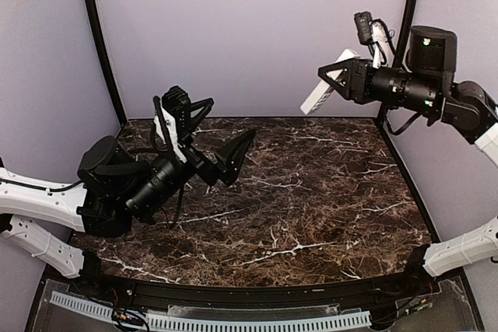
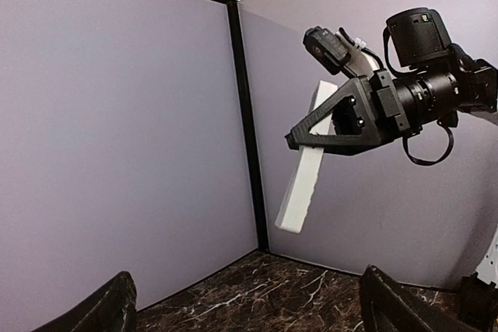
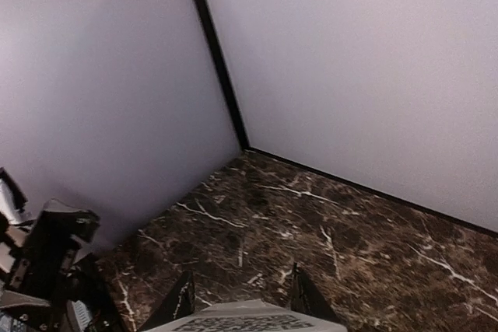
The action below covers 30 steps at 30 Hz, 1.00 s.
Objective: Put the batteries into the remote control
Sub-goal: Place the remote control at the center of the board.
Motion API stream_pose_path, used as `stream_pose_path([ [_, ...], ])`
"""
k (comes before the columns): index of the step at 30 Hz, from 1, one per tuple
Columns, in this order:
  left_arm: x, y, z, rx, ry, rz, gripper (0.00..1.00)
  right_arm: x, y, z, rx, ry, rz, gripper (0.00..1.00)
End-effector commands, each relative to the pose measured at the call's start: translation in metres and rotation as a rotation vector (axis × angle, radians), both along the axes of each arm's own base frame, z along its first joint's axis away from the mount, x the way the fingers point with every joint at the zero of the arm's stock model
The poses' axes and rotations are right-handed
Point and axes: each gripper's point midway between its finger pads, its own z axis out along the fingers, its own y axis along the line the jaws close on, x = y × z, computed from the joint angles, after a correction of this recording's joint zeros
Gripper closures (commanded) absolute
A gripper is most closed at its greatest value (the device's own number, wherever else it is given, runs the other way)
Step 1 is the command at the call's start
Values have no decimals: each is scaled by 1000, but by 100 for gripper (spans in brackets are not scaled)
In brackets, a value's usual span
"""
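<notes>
My right gripper [image 1: 327,83] is raised high at the back right and is shut on the white remote control [image 1: 315,97], which slants down to the left. In the left wrist view the remote [image 2: 305,180] hangs from the right gripper [image 2: 323,134] in front of the wall. In the right wrist view the remote's labelled back [image 3: 245,320] lies between the fingers [image 3: 307,295]. My left gripper [image 1: 233,117] is open wide and empty above the table's left half, pointing at the remote. Its fingers [image 2: 389,305] frame bare marble. The batteries are out of view.
The dark marble table [image 1: 311,192] is ringed by lilac walls with black corner posts [image 1: 101,44]. The left arm [image 3: 47,270] shows low at the left of the right wrist view. A perforated white strip [image 1: 210,320] runs along the near edge.
</notes>
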Motion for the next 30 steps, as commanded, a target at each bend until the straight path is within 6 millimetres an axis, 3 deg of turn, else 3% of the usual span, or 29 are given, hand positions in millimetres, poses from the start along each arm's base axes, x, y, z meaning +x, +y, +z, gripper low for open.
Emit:
stream_pose_path([
  [1, 32, 32, -27, 138, 74, 272, 1, 42, -93, -182, -689, 526, -406, 100],
  [7, 47, 30, -50, 296, 116, 387, 1, 62, -114, -267, -808, 835, -360, 100],
  [14, 50, 34, -61, 317, 161, 408, 1, 72, -138, -375, -965, 1158, -335, 100],
  [17, 49, 38, -65, 327, 172, 413, 1, 74, -148, -411, -1019, 1258, -331, 100],
  [24, 49, 49, -68, 334, 183, 431, 1, 72, -170, -460, -1103, 1420, -343, 100],
  [27, 49, 51, -68, 336, 179, 437, 1, 71, -174, -473, -1129, 1454, -341, 82],
  [30, 50, 52, -67, 344, 170, 446, 1, 71, -176, -485, -1141, 1474, -342, 71],
])
